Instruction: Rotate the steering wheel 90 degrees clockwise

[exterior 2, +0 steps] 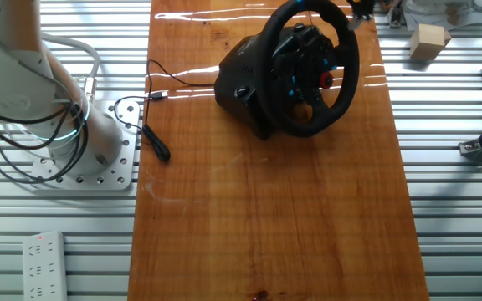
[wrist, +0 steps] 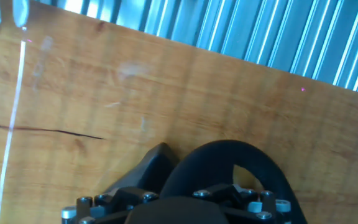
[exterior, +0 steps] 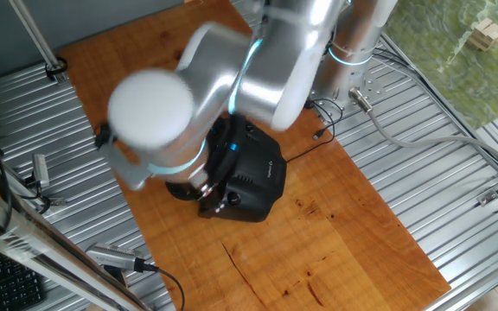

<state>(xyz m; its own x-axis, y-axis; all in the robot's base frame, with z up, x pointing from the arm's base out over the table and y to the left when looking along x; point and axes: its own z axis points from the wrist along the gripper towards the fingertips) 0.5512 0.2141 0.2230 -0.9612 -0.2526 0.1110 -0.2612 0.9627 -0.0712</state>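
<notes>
Steering wheel [exterior 2: 312,68] upright on its base [exterior 2: 245,84], far end of wooden table [exterior 2: 266,209]. Gripper visible below arm [exterior: 223,86]; jaws open, empty.

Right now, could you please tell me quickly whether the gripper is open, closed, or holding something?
Gripper: open and holding nothing, above the steering wheel.

Place: robot lab test cell
Bench [exterior 2: 266,234]: wooden board laid on ribbed aluminium frame
Arm base [exterior 2: 90,150]: bolted to drilled metal plate, left, cables looped around
Extras: power strip [exterior 2: 42,266] near-left; keyboard [exterior: 7,281] at bench edge
</notes>
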